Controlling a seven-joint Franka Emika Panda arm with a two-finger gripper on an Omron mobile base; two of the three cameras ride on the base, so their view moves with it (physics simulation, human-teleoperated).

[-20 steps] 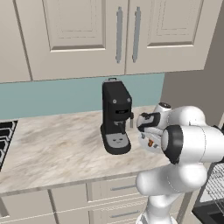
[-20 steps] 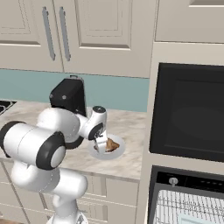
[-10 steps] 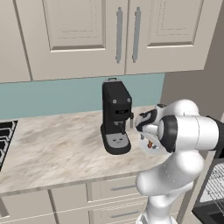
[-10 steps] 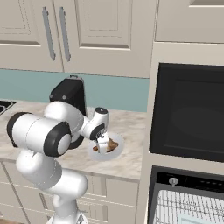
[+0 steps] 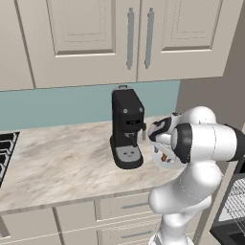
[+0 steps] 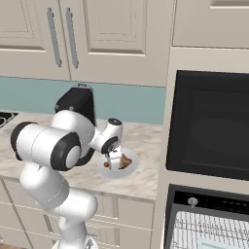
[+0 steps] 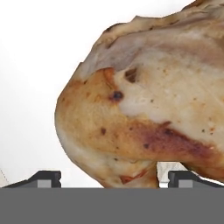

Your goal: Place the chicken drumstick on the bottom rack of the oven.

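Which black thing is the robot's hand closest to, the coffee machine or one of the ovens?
The coffee machine. It stands on the counter just left of the gripper, which is down over the chicken drumstick on the white plate. Both ovens sit off to the side.

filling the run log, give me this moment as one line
phase: reaching | gripper: open, fingertips either side of golden-brown chicken drumstick | drumstick: on round white plate, not lifted | black oven: drumstick not in it

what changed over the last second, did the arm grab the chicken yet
The gripper has only shifted slightly at the white plate, and its fingertips now sit on either side of the chicken drumstick. They look open; nothing is lifted yet. The drumstick, plate, coffee machine and oven with its door open stayed put.
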